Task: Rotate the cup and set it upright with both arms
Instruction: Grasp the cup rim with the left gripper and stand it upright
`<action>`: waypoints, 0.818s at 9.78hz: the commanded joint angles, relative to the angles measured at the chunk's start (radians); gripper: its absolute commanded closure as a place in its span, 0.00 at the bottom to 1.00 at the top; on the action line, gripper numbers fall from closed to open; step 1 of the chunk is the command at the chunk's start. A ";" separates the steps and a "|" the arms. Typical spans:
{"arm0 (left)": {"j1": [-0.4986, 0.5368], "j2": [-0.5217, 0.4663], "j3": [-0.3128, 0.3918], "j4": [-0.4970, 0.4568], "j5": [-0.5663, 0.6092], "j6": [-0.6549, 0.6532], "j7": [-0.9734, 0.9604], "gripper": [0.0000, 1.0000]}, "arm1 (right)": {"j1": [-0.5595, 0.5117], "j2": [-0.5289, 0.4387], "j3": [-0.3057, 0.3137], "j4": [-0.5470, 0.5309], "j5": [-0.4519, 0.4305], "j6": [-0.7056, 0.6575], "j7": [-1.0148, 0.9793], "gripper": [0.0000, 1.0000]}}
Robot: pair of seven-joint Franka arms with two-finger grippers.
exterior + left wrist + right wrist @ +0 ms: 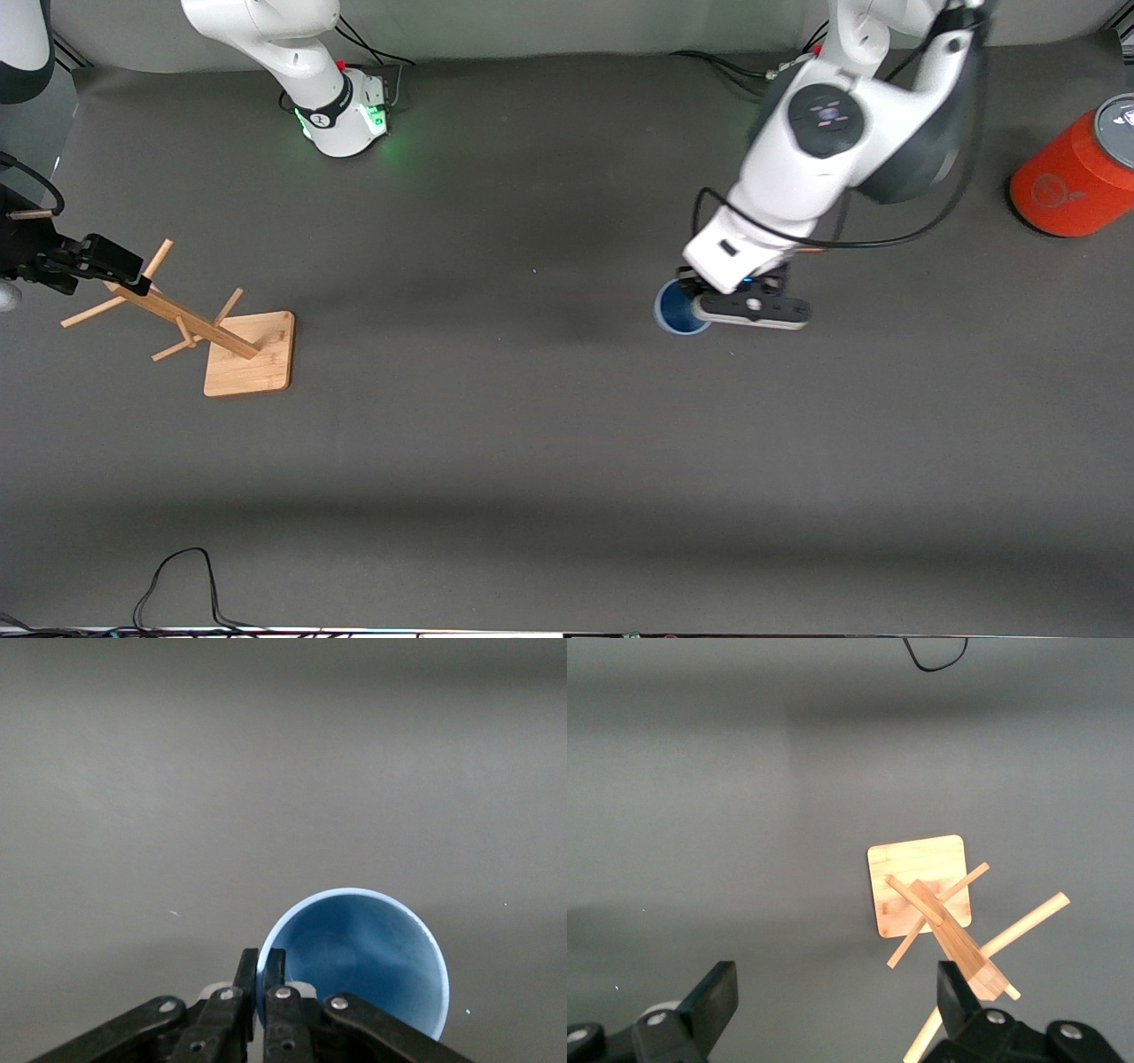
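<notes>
At frame centre-right, the left pincer pinches the cup wall at its rim, mouth upward, while the right pincer waits spread above the wooden rack at left.

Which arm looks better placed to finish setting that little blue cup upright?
The left arm, probably. Its left gripper is shut on the cup's rim, mouth already facing up. The right gripper hangs open over the wooden rack, toward the right arm's end of the table.

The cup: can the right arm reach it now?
Probably yes: the cup, pinched at its rim by the left claw, has bare table toward the open right claw over the wooden rack.
</notes>
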State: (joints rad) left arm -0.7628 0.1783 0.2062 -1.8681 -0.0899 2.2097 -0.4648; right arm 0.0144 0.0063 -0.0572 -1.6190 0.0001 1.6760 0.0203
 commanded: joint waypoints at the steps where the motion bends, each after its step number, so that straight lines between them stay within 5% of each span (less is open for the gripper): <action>1: -0.068 0.030 0.010 -0.120 0.002 0.176 -0.096 1.00 | -0.002 0.004 -0.001 0.011 0.006 -0.002 -0.008 0.00; 8: -0.121 0.250 0.012 -0.157 0.010 0.415 -0.172 1.00 | -0.001 0.006 -0.003 0.013 0.006 -0.002 -0.008 0.00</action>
State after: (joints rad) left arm -0.8636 0.4204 0.2038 -2.0203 -0.0889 2.5980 -0.6099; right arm 0.0141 0.0066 -0.0578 -1.6196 0.0001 1.6758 0.0204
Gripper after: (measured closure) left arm 0.934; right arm 0.000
